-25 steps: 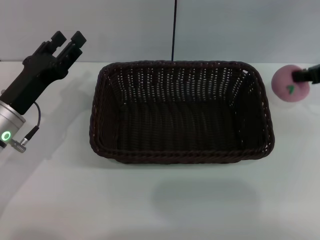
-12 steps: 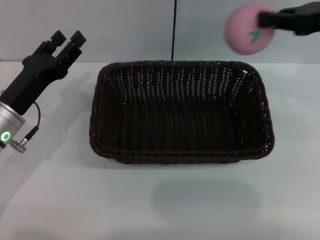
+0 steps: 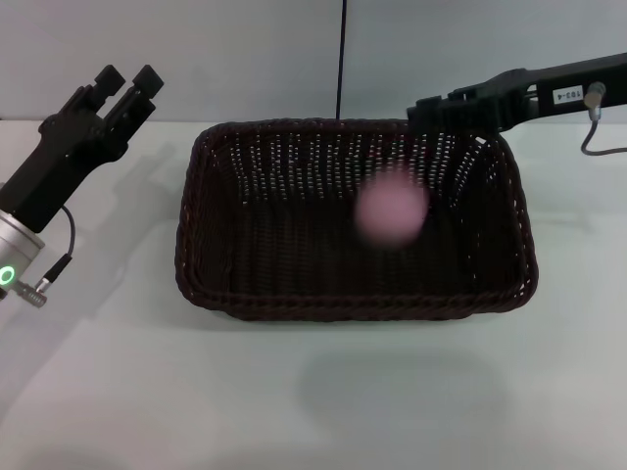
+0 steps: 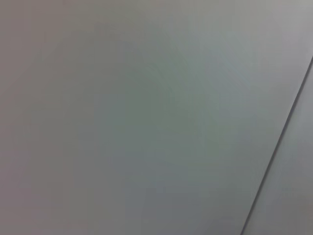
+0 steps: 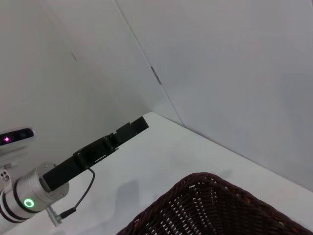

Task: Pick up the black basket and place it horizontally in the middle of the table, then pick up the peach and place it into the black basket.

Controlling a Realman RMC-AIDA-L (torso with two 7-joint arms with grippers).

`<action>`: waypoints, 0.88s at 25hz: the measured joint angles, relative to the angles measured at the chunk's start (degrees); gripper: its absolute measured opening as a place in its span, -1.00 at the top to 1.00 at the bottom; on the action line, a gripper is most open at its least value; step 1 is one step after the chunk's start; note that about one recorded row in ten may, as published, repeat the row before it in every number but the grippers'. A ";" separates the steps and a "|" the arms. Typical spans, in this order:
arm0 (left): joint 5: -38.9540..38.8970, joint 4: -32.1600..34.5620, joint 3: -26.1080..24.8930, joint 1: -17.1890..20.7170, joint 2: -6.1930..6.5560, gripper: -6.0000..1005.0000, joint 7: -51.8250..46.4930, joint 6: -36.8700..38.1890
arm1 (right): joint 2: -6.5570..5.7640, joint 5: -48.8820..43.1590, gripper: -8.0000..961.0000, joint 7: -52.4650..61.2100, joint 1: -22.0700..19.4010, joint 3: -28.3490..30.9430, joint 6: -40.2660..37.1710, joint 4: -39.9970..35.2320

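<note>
The black basket (image 3: 206,245) lies lengthwise across the middle of the white table (image 3: 313,392); one corner of it also shows in the right wrist view (image 5: 210,205). The pink peach (image 3: 392,211) is a blurred ball inside the basket's outline, right of centre, free of any gripper. My right gripper (image 3: 423,110) hangs over the basket's back right rim, barely open and empty. My left gripper (image 3: 127,80) is open and empty, raised at the table's back left, apart from the basket; it also shows in the right wrist view (image 5: 139,123).
A grey wall with a dark vertical seam (image 3: 342,59) stands behind the table. The left wrist view shows only bare wall. Bare tabletop lies in front of the basket and to its left.
The right gripper carried the peach up from the table's right side and over the basket, then let it go. The peach now drops into the basket. The left arm barely moved.
</note>
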 joint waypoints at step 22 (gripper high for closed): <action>-2.39 0.01 -0.20 1.14 0.32 -0.33 -0.18 0.98 | 3.30 23.31 0.15 -29.67 -13.16 14.91 4.81 10.70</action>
